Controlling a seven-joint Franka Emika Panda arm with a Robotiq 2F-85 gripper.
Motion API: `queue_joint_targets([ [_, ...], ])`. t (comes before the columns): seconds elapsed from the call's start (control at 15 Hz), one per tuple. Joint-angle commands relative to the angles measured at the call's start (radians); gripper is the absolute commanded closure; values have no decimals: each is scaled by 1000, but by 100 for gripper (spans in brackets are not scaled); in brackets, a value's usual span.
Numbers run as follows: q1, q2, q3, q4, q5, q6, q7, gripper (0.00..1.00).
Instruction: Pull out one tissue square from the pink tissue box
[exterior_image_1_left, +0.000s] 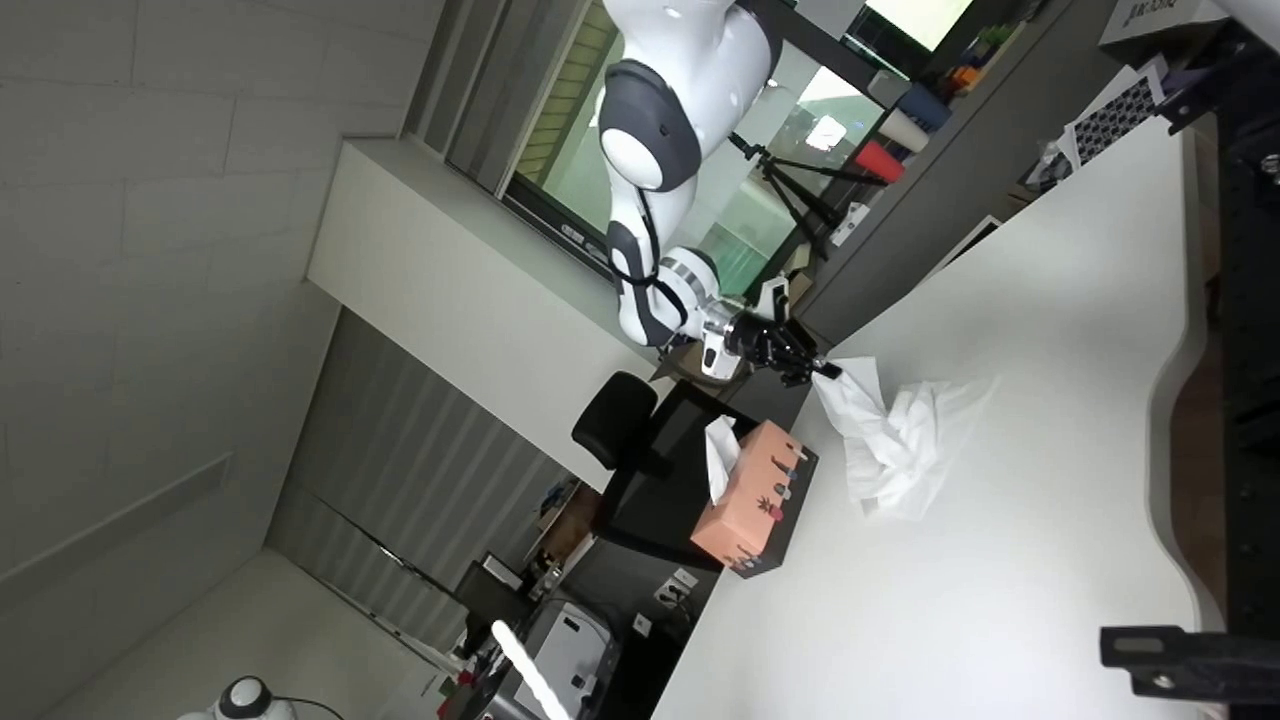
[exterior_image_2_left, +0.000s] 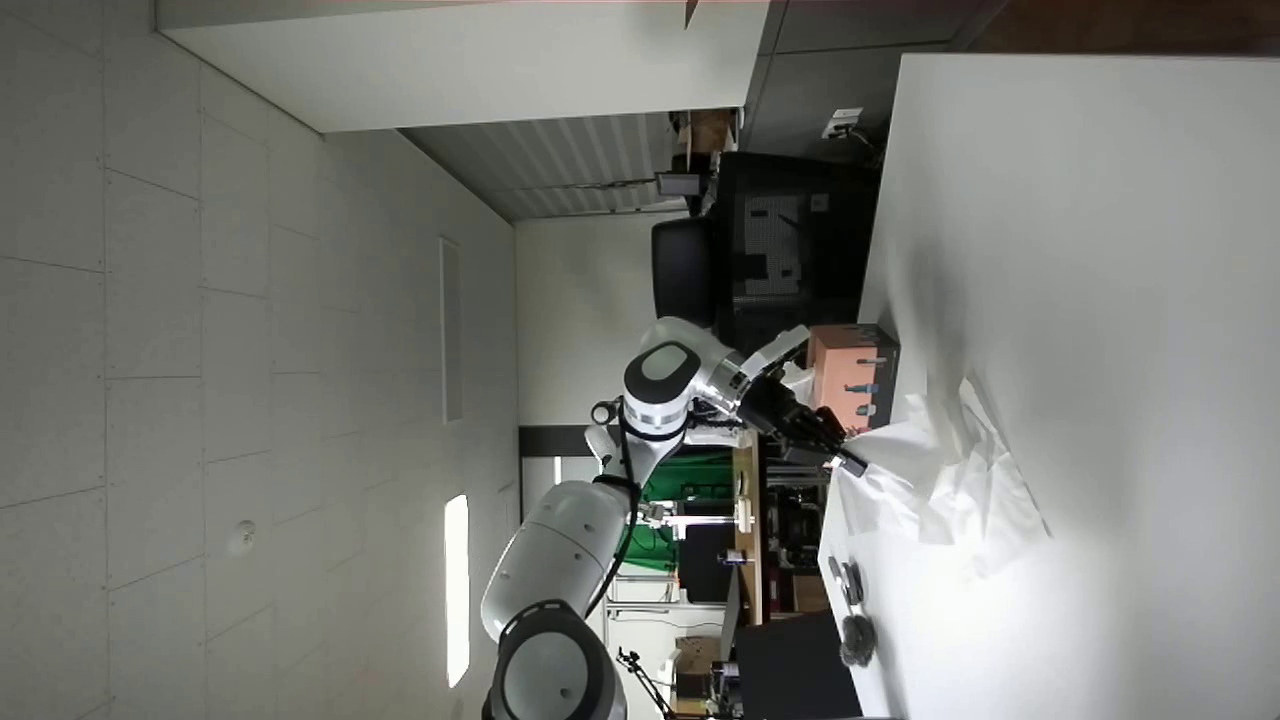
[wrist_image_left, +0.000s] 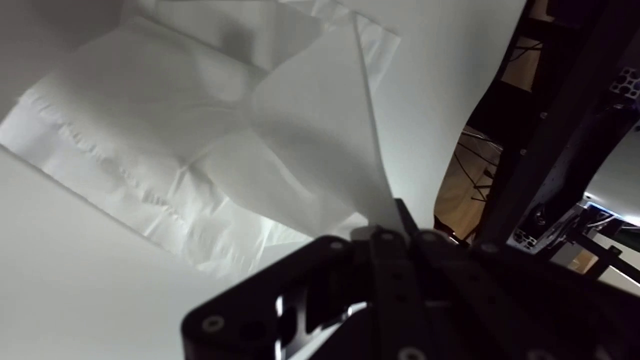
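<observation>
The pink tissue box (exterior_image_1_left: 750, 490) has a dark base and small drawings on its side. It stands near the table edge, and also shows in an exterior view (exterior_image_2_left: 842, 375) behind the gripper. A white tissue (exterior_image_1_left: 722, 458) sticks out of its top. My gripper (exterior_image_1_left: 826, 370) is beside the box, apart from it, above the white table. It is shut on a pulled-out white tissue (exterior_image_1_left: 900, 445). That tissue hangs from the fingertips (wrist_image_left: 387, 225) and its lower part lies crumpled on the table, also in an exterior view (exterior_image_2_left: 960, 490) and the wrist view (wrist_image_left: 200, 125).
The white table (exterior_image_1_left: 1000, 560) extends under the tissue. Small dark objects (exterior_image_2_left: 857, 640) lie near its edge in an exterior view. A black chair (exterior_image_1_left: 665, 470) stands behind the box. A black frame with a bracket (exterior_image_1_left: 1180, 662) borders the table's opposite side.
</observation>
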Motion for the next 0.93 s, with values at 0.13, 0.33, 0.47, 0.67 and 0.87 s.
queue_joint_targets([
  [0.13,-8,66,11,106,15,161,-39,60],
  [0.33,-8,31,21,70,27,310,-69,41],
  [0.47,-13,0,38,42,44,410,-84,27],
  [0.67,-21,-45,61,15,76,456,-110,7],
  [0.87,-29,-93,84,-6,106,414,-148,0],
])
